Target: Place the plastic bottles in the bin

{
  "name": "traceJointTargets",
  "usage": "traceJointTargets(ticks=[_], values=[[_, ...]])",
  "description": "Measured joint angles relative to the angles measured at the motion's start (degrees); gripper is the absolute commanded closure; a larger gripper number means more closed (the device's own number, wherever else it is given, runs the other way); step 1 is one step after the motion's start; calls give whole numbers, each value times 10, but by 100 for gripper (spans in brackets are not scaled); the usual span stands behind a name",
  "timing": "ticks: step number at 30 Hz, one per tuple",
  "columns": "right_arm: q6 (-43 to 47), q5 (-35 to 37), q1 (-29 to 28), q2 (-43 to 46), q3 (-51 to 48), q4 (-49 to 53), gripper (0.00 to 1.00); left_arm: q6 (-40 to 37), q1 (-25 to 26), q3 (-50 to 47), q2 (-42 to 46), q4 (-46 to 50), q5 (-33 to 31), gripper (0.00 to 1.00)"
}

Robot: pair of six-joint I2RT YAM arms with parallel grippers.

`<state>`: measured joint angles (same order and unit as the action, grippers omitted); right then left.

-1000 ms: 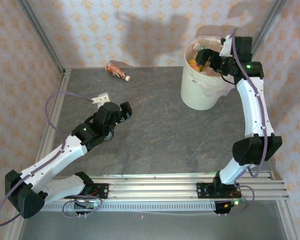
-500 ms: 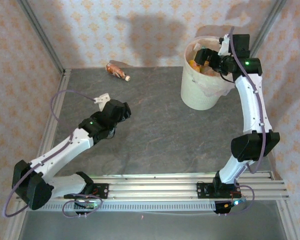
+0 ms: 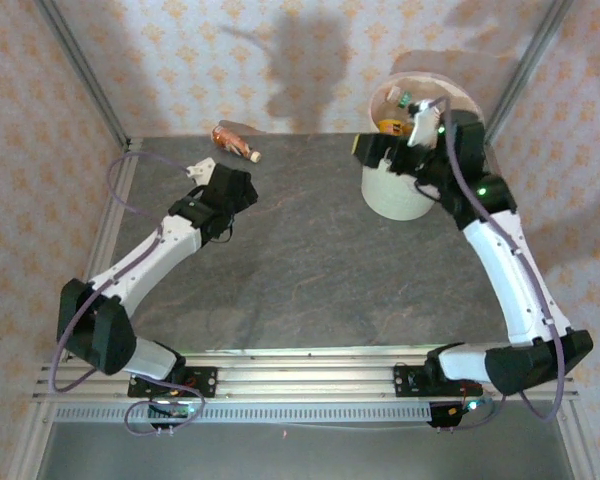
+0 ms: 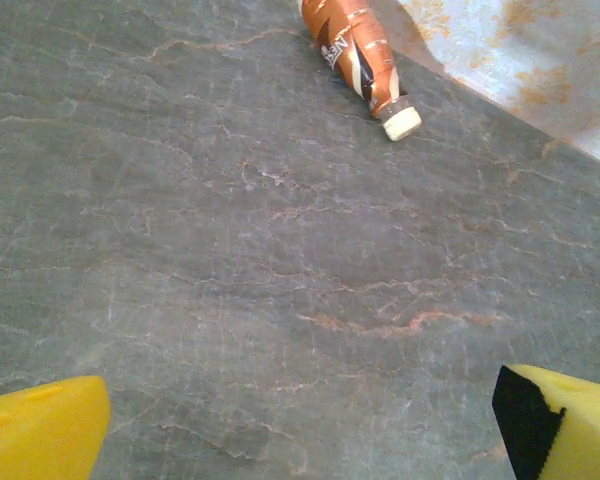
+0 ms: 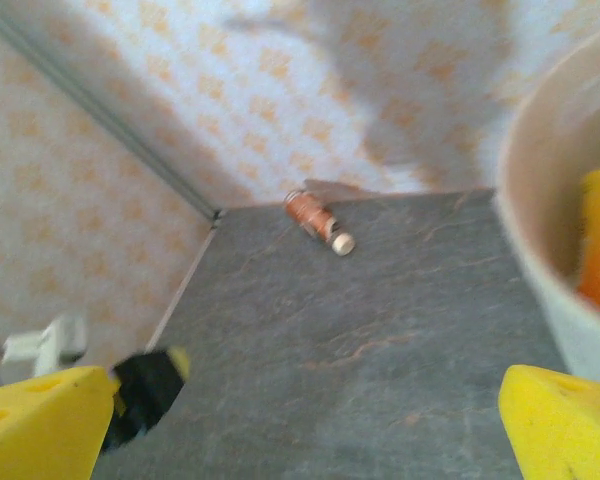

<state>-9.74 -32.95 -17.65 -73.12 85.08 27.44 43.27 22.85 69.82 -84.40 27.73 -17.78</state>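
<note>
A brown-and-orange labelled plastic bottle (image 3: 234,142) lies on its side at the back left of the table, cap toward the right; it also appears as the bottle (image 4: 357,52) and bottle (image 5: 316,220). My left gripper (image 3: 242,186) hovers open just in front of it, and my left gripper (image 4: 300,420) has bare table between its yellow fingertips. The white bin (image 3: 395,195) stands at the back right with orange bottles (image 3: 390,127) inside. My right gripper (image 3: 368,150) is open at the bin's left side, my right gripper (image 5: 300,420) empty, the bin (image 5: 535,235) at its right.
A small white bracket (image 3: 194,171) sits on my left wrist. Patterned walls and metal frame posts (image 3: 80,75) close in the back and sides. The grey stone tabletop (image 3: 310,270) stretches between the arms.
My left arm has reached toward the back, closing on the lying bottle. My right gripper has come out of the bin and swung to its left side, facing left.
</note>
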Motion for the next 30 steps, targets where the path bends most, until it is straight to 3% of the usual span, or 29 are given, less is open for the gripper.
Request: traceJointTargets(ticks=[5, 10, 19, 26, 30], values=[[24, 26, -65, 39, -118, -64, 1, 3, -13, 100, -96, 26, 2, 0], [48, 56, -86, 67, -177, -100, 1, 2, -16, 259, -230, 70, -5, 0], [60, 111, -86, 69, -184, -139, 1, 6, -16, 478, -446, 134, -89, 0], [68, 120, -86, 21, -179, -151, 1, -12, -23, 769, -641, 194, -135, 0], [70, 120, -86, 0, -175, -151, 1, -19, -30, 803, -678, 196, -142, 1]])
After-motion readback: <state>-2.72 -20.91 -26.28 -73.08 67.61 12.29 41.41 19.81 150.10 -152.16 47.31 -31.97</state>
